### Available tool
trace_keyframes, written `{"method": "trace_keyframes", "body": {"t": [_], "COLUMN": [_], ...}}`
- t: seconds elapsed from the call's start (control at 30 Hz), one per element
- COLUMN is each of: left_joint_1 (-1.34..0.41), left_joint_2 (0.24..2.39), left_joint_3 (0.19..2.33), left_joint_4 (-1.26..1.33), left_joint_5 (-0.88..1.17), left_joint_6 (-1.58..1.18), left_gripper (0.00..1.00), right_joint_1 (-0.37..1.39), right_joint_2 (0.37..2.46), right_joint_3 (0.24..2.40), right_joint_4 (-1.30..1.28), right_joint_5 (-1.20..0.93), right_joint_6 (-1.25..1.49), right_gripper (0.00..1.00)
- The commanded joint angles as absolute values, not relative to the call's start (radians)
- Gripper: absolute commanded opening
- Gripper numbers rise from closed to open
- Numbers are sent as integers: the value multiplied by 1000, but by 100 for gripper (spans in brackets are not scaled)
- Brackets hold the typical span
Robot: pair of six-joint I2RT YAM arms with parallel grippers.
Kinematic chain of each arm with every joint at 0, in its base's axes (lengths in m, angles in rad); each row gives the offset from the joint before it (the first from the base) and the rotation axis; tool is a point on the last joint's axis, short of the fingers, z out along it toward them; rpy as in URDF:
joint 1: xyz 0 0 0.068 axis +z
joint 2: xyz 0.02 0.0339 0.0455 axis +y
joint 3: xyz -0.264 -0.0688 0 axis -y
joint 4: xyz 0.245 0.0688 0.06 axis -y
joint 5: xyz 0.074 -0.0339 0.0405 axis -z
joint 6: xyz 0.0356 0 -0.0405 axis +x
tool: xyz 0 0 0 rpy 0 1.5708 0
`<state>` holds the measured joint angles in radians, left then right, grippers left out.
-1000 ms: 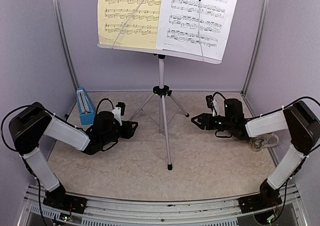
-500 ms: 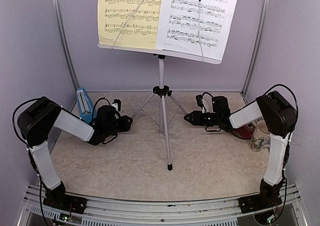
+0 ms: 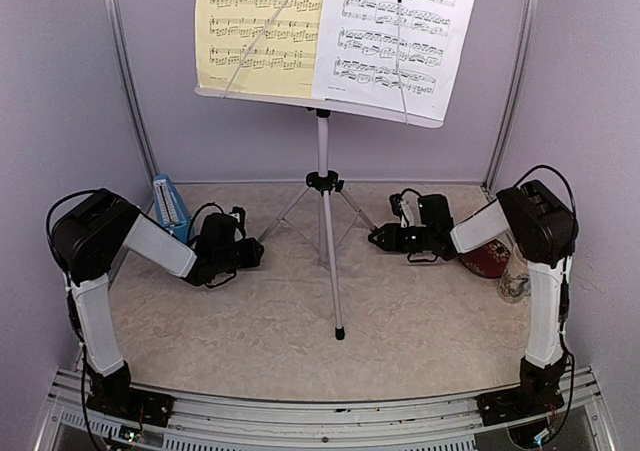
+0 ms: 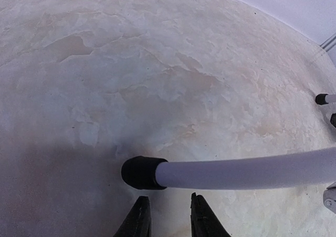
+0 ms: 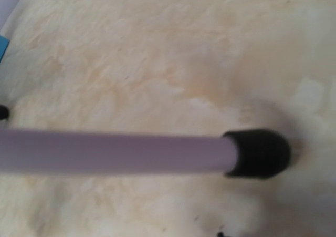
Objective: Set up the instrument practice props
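Note:
The silver music stand [image 3: 323, 186] stands upright mid-table on its tripod. On its white desk rest a yellow sheet [image 3: 258, 26] and a white sheet [image 3: 395, 31] of printed music. The blue metronome [image 3: 170, 209] stands at the back left, just behind my left arm. My left gripper [image 3: 258, 251] lies low beside the stand's left foot. In the left wrist view its fingers [image 4: 139, 221] are narrowly apart and empty, just short of the black foot cap [image 4: 143, 172]. My right gripper [image 3: 378, 237] points at the right foot cap [image 5: 260, 153]. Its jaws are almost out of the right wrist view.
A white patterned mug [image 3: 517, 276] and a dark red disc [image 3: 487, 261] sit at the right wall, under my right arm. Purple walls with metal corner posts enclose the back and sides. The stand's front leg [image 3: 334, 291] reaches toward the near edge.
Both arms have lowered their grippers beside the stand's rear feet. The left fingers stand closer together than before.

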<state>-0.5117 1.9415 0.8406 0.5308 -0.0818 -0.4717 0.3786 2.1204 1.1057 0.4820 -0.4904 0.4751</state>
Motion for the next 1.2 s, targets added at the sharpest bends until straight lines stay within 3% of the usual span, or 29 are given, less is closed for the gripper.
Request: {"method": "trace_keyframes", "body": {"t": [0.0, 0.77, 1.17], "left_joint_1": [-485, -431, -402], "left_joint_2": [1979, 2086, 2168], "left_joint_3": [902, 1063, 1202], "left_joint_4": [523, 538, 540], "left_joint_5": [-40, 36, 66], "left_joint_6": [-482, -546, -601], "left_gripper": [27, 24, 24], "right_joint_1": [363, 344, 325], "right_joint_2": [2154, 2255, 2346], "right_joint_3": [1161, 1343, 1542], "right_joint_4": [464, 400, 311], "right_joint_5": [-470, -428, -434], "right_joint_6": [466, 466, 421], "right_gripper": [39, 34, 34]}}
